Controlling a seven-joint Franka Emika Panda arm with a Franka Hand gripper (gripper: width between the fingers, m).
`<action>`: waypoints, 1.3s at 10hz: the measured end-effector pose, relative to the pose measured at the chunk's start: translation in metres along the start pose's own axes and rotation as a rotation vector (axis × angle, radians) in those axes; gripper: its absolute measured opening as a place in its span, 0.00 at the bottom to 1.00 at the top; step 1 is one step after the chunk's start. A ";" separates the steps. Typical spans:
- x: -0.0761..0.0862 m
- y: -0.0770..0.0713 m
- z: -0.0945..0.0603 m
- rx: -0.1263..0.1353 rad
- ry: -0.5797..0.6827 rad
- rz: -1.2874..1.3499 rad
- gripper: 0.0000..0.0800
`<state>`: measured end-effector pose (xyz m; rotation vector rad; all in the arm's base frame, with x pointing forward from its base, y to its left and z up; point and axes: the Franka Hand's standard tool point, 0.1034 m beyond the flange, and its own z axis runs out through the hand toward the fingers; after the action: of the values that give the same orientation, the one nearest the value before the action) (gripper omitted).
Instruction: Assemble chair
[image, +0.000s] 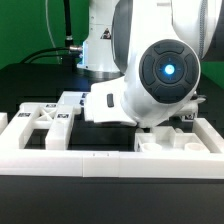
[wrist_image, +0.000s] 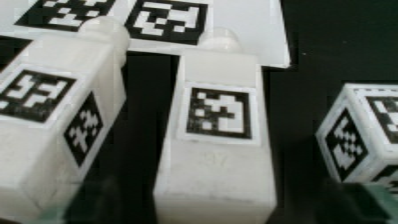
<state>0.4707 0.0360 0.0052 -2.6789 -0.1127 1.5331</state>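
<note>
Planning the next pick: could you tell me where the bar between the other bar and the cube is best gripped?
Probably mid-length on that bar, jaws across its long sides, coming from above: it lies flat with a gap along each side.

A white bar (wrist_image: 63, 110), a second bar (wrist_image: 217, 115) and a cube (wrist_image: 365, 135), all matte white, each carry square black-and-white tags against the black table (wrist_image: 338, 45). The white marker board (wrist_image: 249, 25) bears like black-and-white squares. The glossy white arm (image: 110, 100) shows a dark round cap (image: 168, 70) glowing blue at its centre. The near wall (image: 110, 165) is plain white.
</note>
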 end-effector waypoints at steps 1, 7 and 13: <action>0.000 0.000 0.002 0.000 -0.004 0.000 0.50; -0.013 -0.003 -0.017 0.001 0.000 -0.010 0.36; -0.013 -0.005 -0.053 -0.007 0.297 -0.021 0.36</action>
<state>0.5099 0.0391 0.0437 -2.8619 -0.1327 1.1138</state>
